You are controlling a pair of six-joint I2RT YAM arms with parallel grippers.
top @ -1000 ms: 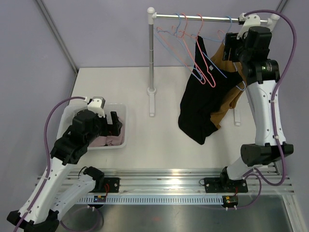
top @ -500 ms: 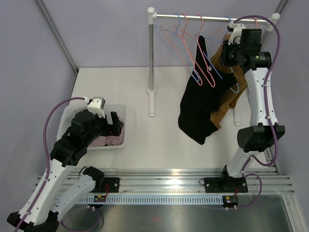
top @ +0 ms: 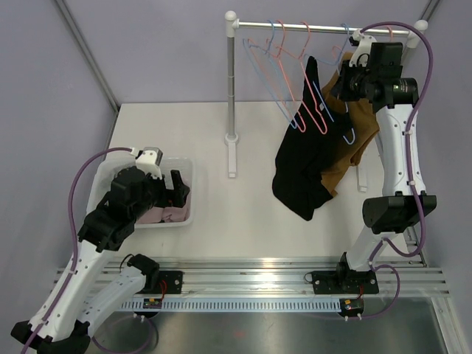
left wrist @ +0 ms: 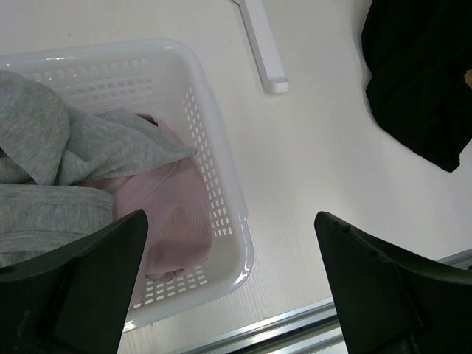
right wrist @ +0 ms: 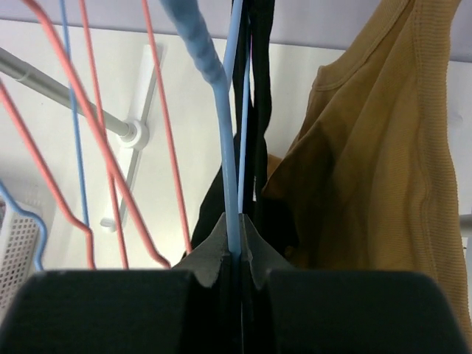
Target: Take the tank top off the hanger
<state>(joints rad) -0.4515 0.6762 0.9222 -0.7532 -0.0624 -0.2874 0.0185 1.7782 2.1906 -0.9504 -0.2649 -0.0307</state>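
Since a second ago the right arm (top: pixel 383 74) has been lowered a little by the rail (top: pixel 295 26), and its jaws have been brought from wide to shut on the thin wire of a blue hanger (right wrist: pixel 233 184). The left jaws have not been moved and are held wide apart.

Directly behind the pinched wire a strap of the black tank top (right wrist: pixel 258 81) is seen. The mustard tank top (right wrist: pixel 383 162) hangs just to the right of the right jaws, and the pink hangers (right wrist: pixel 158 147) are crowded to their left. Both tops are still hung from the rail. Which of them is carried by the blue hanger cannot be told.

Several faults are judged possible. The black strap may be caught with the wire, so the top would be pinned rather than freed. The thin wire may be twisted or let slip in the jaws. Neighbouring hangers may be dragged along, since their wires cross close by. The wrong garment may be pulled off.

Below the left jaws a white perforated basket (left wrist: pixel 214 184) is set on the bench (left wrist: pixel 317 169). A grey garment (left wrist: pixel 51 147) and a pink garment (left wrist: pixel 177 214) are held in it.
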